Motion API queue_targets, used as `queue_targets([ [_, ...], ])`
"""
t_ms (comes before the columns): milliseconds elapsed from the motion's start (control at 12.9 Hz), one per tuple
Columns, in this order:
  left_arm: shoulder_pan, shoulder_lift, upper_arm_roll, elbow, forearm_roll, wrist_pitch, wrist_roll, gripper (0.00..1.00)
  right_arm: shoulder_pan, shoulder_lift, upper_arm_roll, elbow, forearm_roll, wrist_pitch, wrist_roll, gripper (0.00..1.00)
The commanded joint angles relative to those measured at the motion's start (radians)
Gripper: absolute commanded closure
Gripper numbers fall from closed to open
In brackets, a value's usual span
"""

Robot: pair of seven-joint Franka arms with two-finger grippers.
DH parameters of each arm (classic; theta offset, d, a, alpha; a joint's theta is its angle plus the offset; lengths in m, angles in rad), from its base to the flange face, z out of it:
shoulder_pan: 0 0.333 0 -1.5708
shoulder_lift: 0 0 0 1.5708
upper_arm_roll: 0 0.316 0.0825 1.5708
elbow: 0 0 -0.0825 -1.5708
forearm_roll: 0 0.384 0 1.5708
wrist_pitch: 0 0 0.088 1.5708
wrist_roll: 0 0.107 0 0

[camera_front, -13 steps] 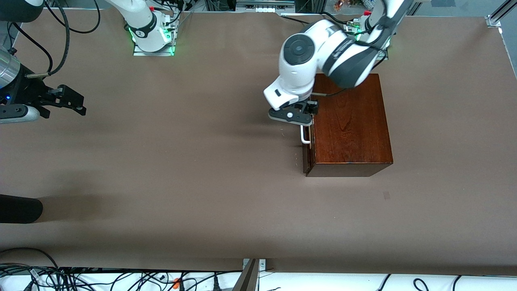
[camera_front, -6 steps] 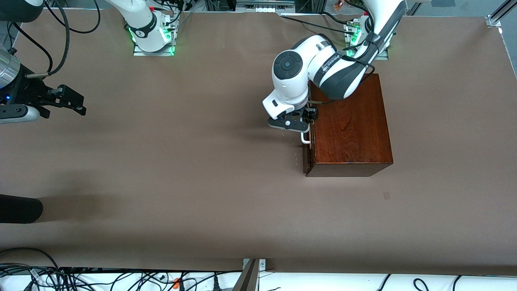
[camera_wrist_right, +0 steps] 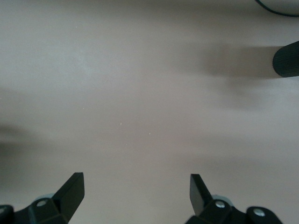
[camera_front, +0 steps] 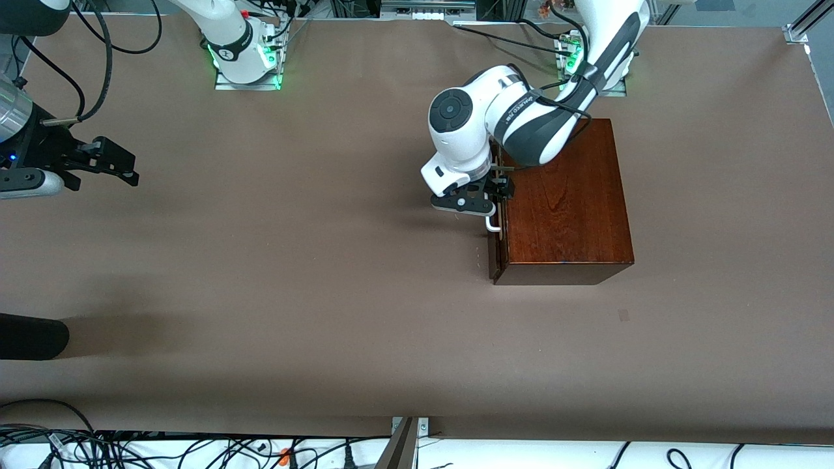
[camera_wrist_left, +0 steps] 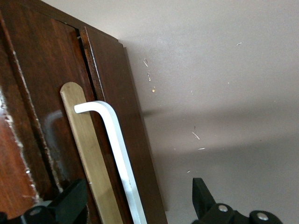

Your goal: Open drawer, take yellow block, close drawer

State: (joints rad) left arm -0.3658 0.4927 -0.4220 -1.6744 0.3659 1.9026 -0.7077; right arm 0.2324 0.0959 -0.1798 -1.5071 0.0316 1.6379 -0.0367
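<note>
The dark reddish-brown wooden box (camera_front: pixel 567 195) stands at the left arm's end of the table. Its drawer (camera_front: pixel 495 257) faces the right arm's end and sits nearly flush with the box. My left gripper (camera_front: pixel 490 197) hangs open over the white bar handle (camera_front: pixel 493 225). In the left wrist view the handle (camera_wrist_left: pixel 117 149) runs between the two black fingertips (camera_wrist_left: pixel 74 198) of the left gripper (camera_wrist_left: pixel 138 198), touching neither. My right gripper (camera_front: pixel 114 163) waits open over bare table at the right arm's end; in its own view the right gripper (camera_wrist_right: pixel 135 186) holds nothing. The yellow block is hidden.
A black cylindrical object (camera_front: pixel 32 335) lies at the table's edge at the right arm's end, nearer the front camera, and shows as a black object (camera_wrist_right: pixel 286 59) in the right wrist view. Cables (camera_front: pixel 130 449) run along the front edge. A brown mat (camera_front: pixel 293 260) covers the table.
The left arm has folded in and brought its gripper a little lower and closer onto the handle. The drawer has not moved. The right arm is still.
</note>
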Motion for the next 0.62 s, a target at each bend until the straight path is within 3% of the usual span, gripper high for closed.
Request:
queue_targets([
  [0,-0.004,0.029,0.002,-0.001,0.025,-0.004,-0.033,0.00,-0.010,0.005,0.003,0.016,0.018,-0.004,-0.002,0.00],
  [541,-0.022,0.060,0.002,-0.001,0.025,0.044,-0.067,0.00,-0.010,0.005,0.003,0.016,0.018,-0.004,-0.002,0.00],
])
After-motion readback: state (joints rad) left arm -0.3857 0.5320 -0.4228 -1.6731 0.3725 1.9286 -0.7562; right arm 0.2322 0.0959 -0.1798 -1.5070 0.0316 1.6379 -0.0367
